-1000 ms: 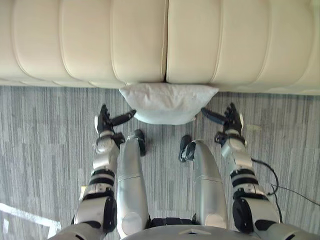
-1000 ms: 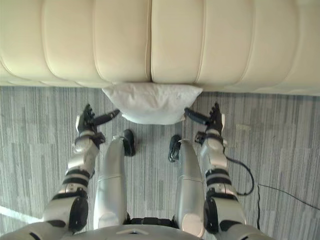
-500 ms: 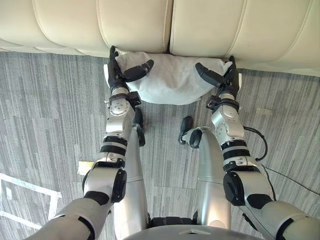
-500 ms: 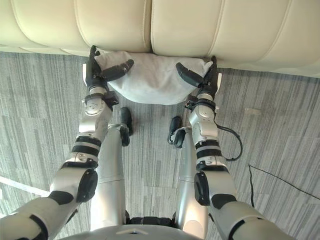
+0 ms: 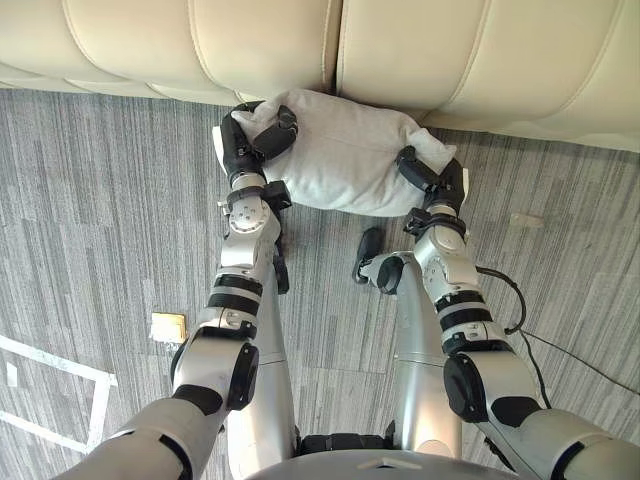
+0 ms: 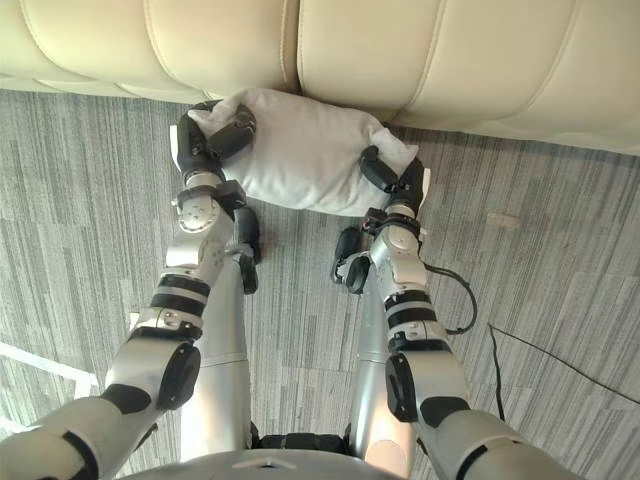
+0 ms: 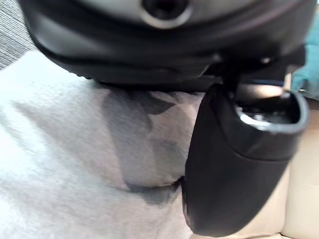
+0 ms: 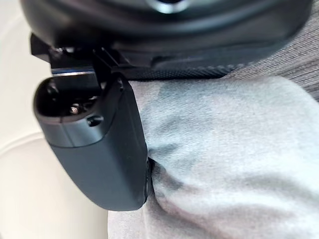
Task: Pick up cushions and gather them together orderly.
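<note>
Looking down on a pale grey cushion (image 5: 345,160) over the striped grey carpet (image 5: 100,200), right at the front edge of the cream sofa (image 5: 470,50) and sitting a bit skewed, with the left end closer to the sofa; can't tell whether resting on the floor or already lifted. Clamped at both ends: left hand (image 5: 236,145) wrapped round the left corner with the thumb curled over the top, right hand (image 5: 441,186) gripping the right end the same way. Same story up close in the wrist views, with a dark thumb (image 7: 234,164) dug into the dented fabric.
</note>
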Robot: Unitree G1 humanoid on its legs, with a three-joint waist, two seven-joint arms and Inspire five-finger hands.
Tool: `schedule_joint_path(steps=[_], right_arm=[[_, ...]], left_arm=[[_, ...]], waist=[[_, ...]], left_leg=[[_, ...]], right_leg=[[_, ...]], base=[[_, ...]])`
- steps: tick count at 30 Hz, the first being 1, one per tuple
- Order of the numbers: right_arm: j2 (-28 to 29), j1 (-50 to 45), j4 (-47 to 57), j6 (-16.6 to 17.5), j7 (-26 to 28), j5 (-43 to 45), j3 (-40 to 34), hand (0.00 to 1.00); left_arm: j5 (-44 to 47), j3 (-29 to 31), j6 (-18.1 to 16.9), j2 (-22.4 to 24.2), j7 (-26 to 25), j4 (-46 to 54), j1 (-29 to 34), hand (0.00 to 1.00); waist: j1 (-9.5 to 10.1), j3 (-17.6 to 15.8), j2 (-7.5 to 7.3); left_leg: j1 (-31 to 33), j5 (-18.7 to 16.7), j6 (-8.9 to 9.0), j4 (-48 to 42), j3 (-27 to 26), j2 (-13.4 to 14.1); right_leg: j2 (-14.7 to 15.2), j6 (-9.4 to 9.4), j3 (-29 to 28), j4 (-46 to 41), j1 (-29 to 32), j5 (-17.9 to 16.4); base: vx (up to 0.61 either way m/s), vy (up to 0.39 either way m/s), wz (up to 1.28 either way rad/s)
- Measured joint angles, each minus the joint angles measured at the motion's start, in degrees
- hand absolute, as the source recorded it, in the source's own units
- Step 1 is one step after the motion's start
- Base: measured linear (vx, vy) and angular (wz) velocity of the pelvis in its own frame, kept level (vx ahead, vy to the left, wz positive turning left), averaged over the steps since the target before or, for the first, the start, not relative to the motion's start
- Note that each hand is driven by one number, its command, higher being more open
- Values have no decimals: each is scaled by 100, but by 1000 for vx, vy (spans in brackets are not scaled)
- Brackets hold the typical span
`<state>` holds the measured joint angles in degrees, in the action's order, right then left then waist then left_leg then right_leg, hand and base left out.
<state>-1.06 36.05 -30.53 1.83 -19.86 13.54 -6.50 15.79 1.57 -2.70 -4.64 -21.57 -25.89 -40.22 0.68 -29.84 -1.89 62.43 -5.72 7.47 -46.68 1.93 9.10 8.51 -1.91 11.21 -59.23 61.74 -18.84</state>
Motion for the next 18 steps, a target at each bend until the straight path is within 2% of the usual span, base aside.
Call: schedule_joint_path(steps=[4, 7, 12, 13, 14, 16, 17, 18], right_arm=[[11, -760, 893, 10, -130, -12, 325, 0], [72, -1531, 1603, 11, -224, -225, 426, 0], [33, -2885, 3006, 114, -258, -501, 723, 0], [16, -3114, 3202, 140, -258, -512, 791, 0], [-77, -3633, 3649, 154, -248, -560, 966, 0], [-152, -4083, 3928, 199, -136, -700, 1073, 0], [-189, -4465, 4191, 214, -39, -738, 1151, 0], [-189, -4559, 4255, 220, -16, -752, 1172, 0]], left_arm=[[164, -142, -8, 108, -9, 604, 695, 0], [221, -374, -20, 300, -21, 1067, 1371, 0], [271, -854, -170, 338, -15, 2096, 2485, 0], [271, -925, -213, 334, -15, 2237, 2675, 0], [270, -1042, -261, 336, 0, 2531, 3105, 0], [270, -1107, -343, 334, 65, 2701, 3497, 0], [270, -1194, -378, 329, 93, 2908, 3883, 0], [270, -1210, -394, 329, 102, 2970, 3994, 0]], waist=[[13, 27, -7], [24, 99, -20], [45, 328, -99], [61, 407, -131], [69, 653, -137], [91, 934, -135], [97, 1176, -121], [98, 1249, -119]], left_leg=[[-779, 96, 16, 497, -100, 49], [-1583, 106, 20, 891, -172, 54], [-2821, 107, 18, 1534, -376, 54], [-3038, 110, 15, 1658, -430, 54], [-3449, 112, 9, 1922, -516, 61], [-3845, 122, 6, 2220, -607, 81], [-4199, 124, 8, 2451, -661, 93], [-4286, 126, 11, 2517, -679, 96]], right_leg=[[-81, -22, 13, 438, -701, 99], [-124, -39, 19, 828, -1487, 129], [-187, 62, -18, 1482, -2659, 188], [-200, 85, -44, 1595, -2840, 201], [-242, 124, -72, 1873, -3239, 223], [-290, 168, -92, 2159, -3589, 250], [-336, 174, -101, 2395, -3922, 255], [-348, 174, -107, 2454, -3999, 255]], base=[[20, 4, -8], [76, 15, -5], [90, 32, -10], [121, 51, -16], [150, 60, -20], [174, 41, -16], [159, 13, -11], [179, -3, -11]])
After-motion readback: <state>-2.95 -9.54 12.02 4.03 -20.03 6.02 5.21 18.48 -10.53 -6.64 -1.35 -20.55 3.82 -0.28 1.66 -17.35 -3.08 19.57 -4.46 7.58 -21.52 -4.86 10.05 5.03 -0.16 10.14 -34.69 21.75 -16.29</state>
